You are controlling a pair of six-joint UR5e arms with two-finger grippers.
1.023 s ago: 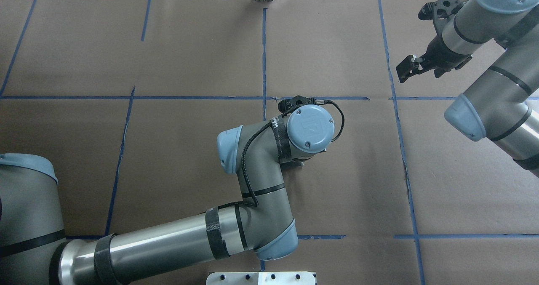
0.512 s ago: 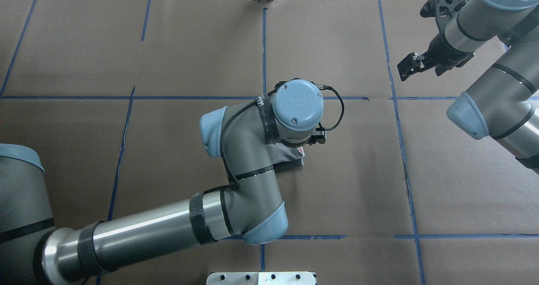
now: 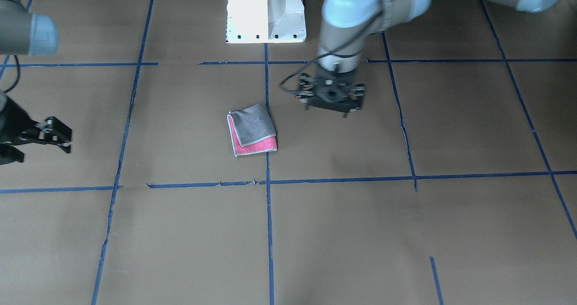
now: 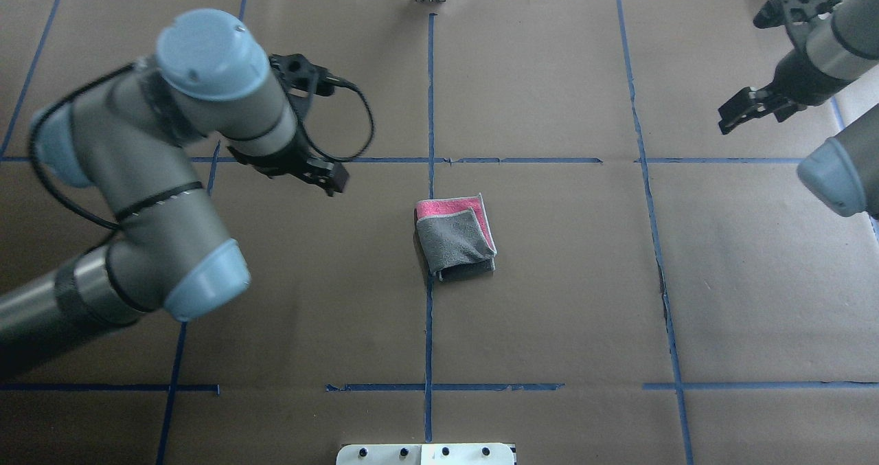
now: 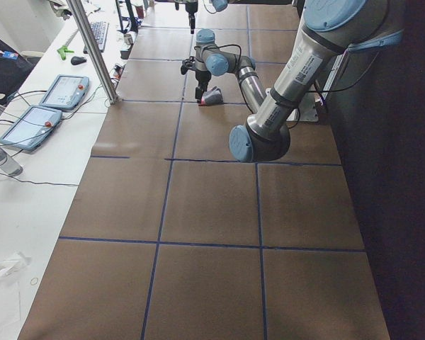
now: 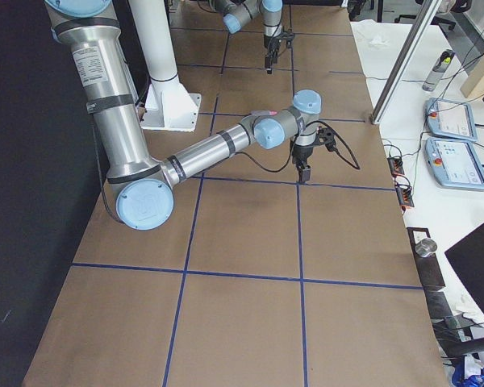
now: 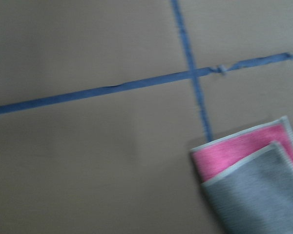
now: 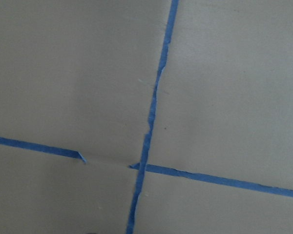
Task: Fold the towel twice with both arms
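Although the towel [image 4: 457,242] lies folded small at the middle of the table [image 4: 563,300], just beside the blue tape line [image 4: 430,94], I would not call it safe. Its grey top layer sits askew and leaves a pink strip bare along the far edge and one side, so nothing pins the layers. I judge the springy cloth could relax and creep open by itself. The left gripper [image 4: 328,175] hangs well off to the side, holding nothing, and its jaws stand wide open. The right gripper [image 4: 741,111] is far out by the table's corner, jaws apart and empty. If I bring either arm in to square the edges, a low pass could snag the raised corner and drag the stack undone.
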